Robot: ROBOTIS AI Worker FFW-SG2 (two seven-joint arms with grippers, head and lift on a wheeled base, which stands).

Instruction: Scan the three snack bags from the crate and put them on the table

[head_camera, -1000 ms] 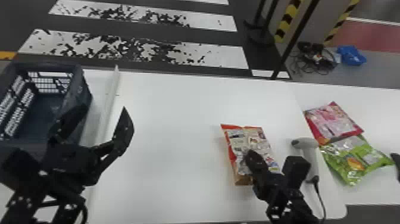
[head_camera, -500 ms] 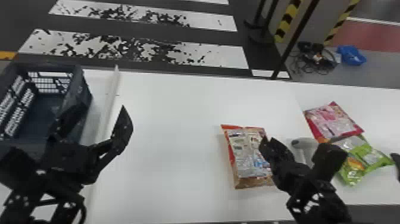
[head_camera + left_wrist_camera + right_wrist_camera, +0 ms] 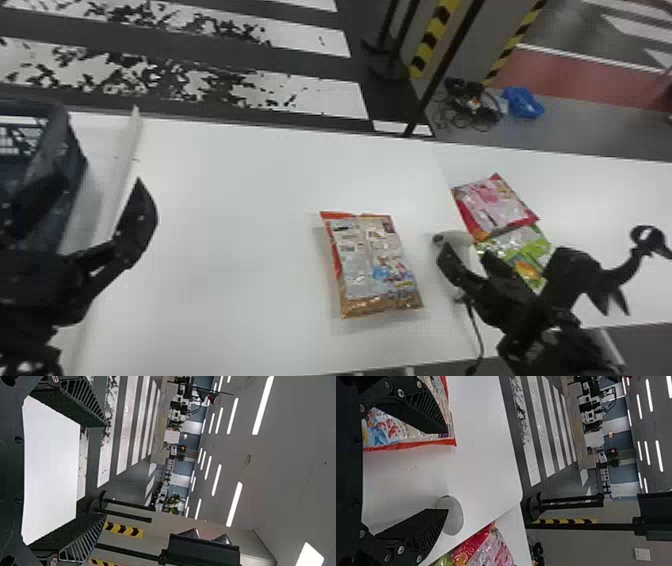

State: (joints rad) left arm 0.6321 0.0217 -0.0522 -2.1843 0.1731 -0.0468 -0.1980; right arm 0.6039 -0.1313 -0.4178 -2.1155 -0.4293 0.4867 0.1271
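Head view: orange-edged snack bag [image 3: 372,265] lies glossy, perhaps crinkled, near the released right tool [image 3: 466,253].

Head view. Crate [image 3: 75,172], 9 o'clock: pt. cut off, L edge. Scanner [image 3: 454,238], 4 o'clock; green bag [image 3: 537,246], ditto: both pt. hid. behind R arm [image 3: 545,345].
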